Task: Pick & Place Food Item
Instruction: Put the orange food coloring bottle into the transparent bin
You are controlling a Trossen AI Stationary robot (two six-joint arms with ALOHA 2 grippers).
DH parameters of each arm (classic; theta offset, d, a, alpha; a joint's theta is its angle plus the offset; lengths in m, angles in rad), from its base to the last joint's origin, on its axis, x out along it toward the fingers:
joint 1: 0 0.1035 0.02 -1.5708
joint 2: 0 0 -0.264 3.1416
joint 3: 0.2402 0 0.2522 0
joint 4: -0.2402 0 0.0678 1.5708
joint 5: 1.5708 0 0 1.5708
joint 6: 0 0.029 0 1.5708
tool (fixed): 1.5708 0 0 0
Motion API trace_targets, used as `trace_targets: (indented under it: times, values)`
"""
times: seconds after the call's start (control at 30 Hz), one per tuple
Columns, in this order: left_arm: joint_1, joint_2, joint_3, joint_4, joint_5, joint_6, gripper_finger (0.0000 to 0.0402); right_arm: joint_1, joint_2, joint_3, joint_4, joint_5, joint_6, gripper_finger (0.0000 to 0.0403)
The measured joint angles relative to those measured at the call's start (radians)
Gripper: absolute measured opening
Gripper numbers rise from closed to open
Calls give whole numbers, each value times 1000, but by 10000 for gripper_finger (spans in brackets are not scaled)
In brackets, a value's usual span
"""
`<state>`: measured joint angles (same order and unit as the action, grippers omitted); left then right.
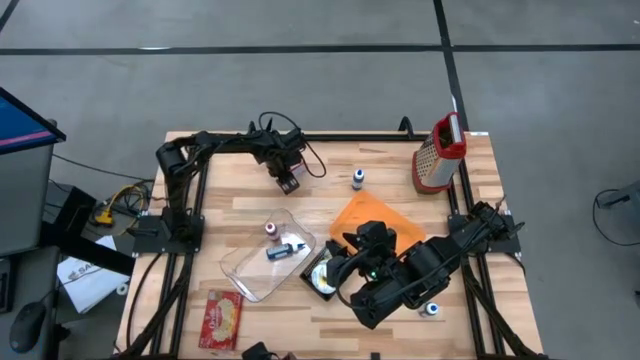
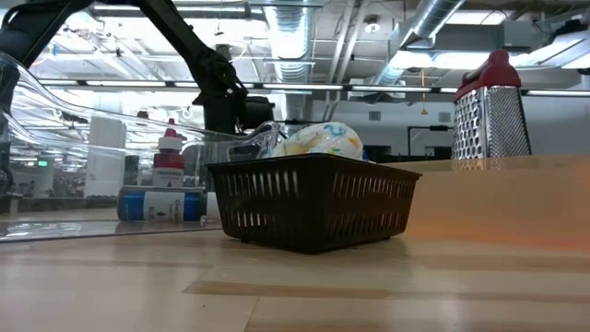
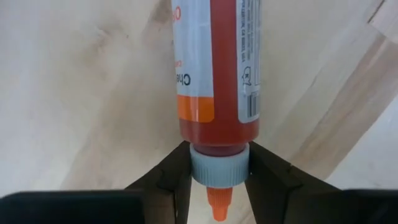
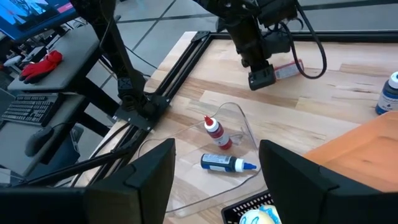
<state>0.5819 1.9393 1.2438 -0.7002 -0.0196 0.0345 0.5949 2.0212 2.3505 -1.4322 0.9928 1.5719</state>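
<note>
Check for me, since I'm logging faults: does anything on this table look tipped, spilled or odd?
Only one oddity: a blue-labelled bottle lies on its side in the clear tray, beside an upright red bottle. Nothing looks spilled or broken.

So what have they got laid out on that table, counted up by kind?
Red bottles: 2, one in the left hand, one in the tray
Blue bottles: 3, one in the tray, two loose
Clear tray: 1
Basket: 1
Wrapped food in basket: 1
Grater: 1
Orange board: 1
Red packet: 1
Total: 11
</note>
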Motion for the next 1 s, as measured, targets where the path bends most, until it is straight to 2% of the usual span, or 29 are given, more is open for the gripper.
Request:
trace_targets:
  times: [0.27, 0.47, 0.7, 1.0]
  values:
    - [-17, -210, 1, -67, 19, 10, 110, 0, 0, 0, -5, 1, -5, 224]
    - [-101, -420, 2, -178, 25, -17, 110, 0, 0, 0, -7, 2, -35, 224]
    - [-286, -596, 2, -251, 34, -179, 110, 1, 0, 0, -4, 3, -65, 224]
    - [-584, -657, -55, -269, -23, -453, 110, 27, 0, 0, 11, 3, -90, 224]
